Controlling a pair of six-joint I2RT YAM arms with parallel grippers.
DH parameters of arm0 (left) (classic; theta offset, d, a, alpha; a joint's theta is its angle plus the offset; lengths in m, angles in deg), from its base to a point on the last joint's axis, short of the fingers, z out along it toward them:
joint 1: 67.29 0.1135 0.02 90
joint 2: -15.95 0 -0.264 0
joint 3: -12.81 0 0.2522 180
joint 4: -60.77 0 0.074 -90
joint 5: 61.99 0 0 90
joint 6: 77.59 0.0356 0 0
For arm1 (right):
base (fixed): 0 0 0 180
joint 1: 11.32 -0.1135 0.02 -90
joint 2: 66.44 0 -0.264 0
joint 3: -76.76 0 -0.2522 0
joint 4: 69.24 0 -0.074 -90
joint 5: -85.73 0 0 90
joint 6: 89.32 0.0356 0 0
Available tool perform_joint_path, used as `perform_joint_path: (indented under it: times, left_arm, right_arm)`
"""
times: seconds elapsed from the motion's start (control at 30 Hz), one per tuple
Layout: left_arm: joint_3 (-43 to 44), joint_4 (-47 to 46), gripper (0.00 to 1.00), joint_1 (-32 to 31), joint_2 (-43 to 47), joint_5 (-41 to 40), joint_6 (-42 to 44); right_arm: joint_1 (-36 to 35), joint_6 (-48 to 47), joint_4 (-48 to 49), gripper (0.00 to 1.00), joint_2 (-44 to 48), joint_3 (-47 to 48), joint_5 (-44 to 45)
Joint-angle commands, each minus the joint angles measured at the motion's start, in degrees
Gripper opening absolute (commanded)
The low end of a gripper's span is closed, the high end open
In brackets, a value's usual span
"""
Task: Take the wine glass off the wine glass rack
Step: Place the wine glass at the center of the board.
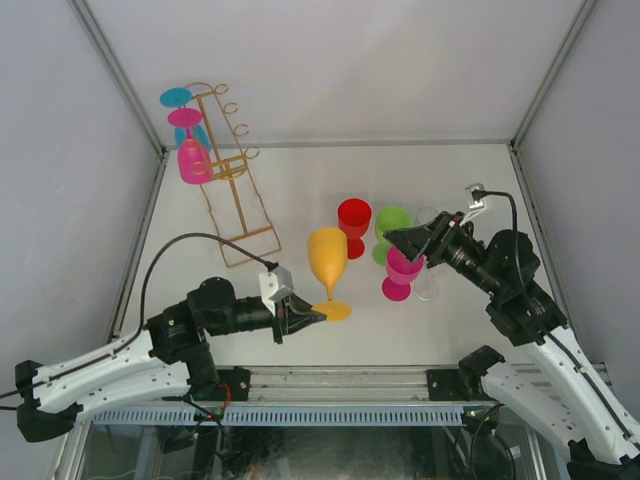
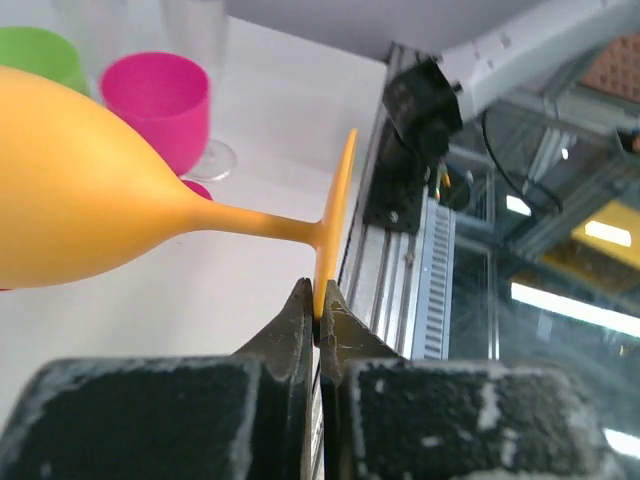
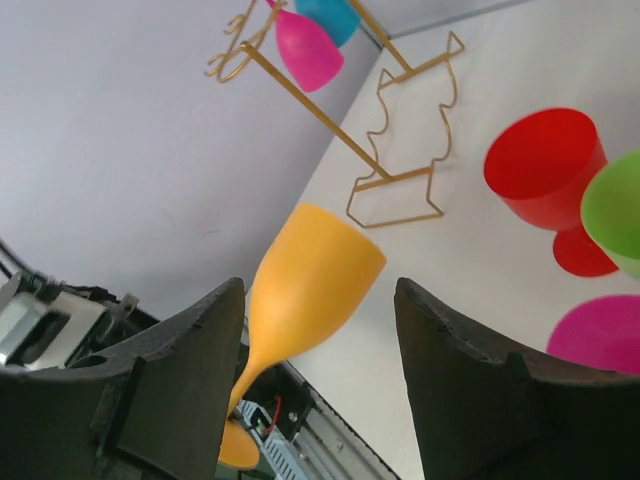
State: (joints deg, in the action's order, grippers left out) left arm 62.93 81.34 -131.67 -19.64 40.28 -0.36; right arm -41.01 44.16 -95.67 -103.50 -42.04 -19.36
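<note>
The gold wire rack (image 1: 238, 195) stands at the back left, with a pink glass (image 1: 193, 160) and a blue glass (image 1: 177, 97) hanging on it. My left gripper (image 1: 312, 318) is shut on the foot rim of an orange wine glass (image 1: 328, 258), held on its side near the table's front middle. In the left wrist view the jaws (image 2: 318, 305) pinch the thin orange foot (image 2: 335, 215). The foot is lifted clear of the table. My right gripper (image 1: 405, 240) is open and empty over the group of glasses, and its wrist view (image 3: 318, 295) looks at the orange glass (image 3: 310, 290) and the rack (image 3: 400, 150).
A red glass (image 1: 353, 222), a green glass (image 1: 392, 222), a pink glass (image 1: 403, 272) and a clear glass (image 1: 428, 285) stand together right of the middle. White walls close in the left, back and right. The metal rail (image 1: 330, 385) runs along the front edge.
</note>
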Motion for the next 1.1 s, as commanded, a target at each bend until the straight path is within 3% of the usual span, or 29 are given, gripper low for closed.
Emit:
perform_joint_path:
  times: [0.0,0.37,0.63,1.07]
  left_arm:
    - [-1.13,2.33,0.0,-3.71,-0.29,8.58,15.66]
    - [-2.41,5.42,0.0,-5.49,2.55,21.67,24.64]
    - [-2.25,5.34,0.0,-5.5,4.23,20.32,24.34]
    - [1.31,12.01,0.0,-5.5,1.51,14.69,27.78]
  right_arm:
    - [2.88,2.76,-2.65,0.62,1.06,1.78,-3.99]
    - [6.09,5.69,-4.2,0.65,-3.74,2.46,-18.34]
    - [4.14,10.7,4.23,0.58,-10.45,2.44,-36.43]
    - [-1.95,6.95,4.18,0.51,-14.52,4.58,-43.32]
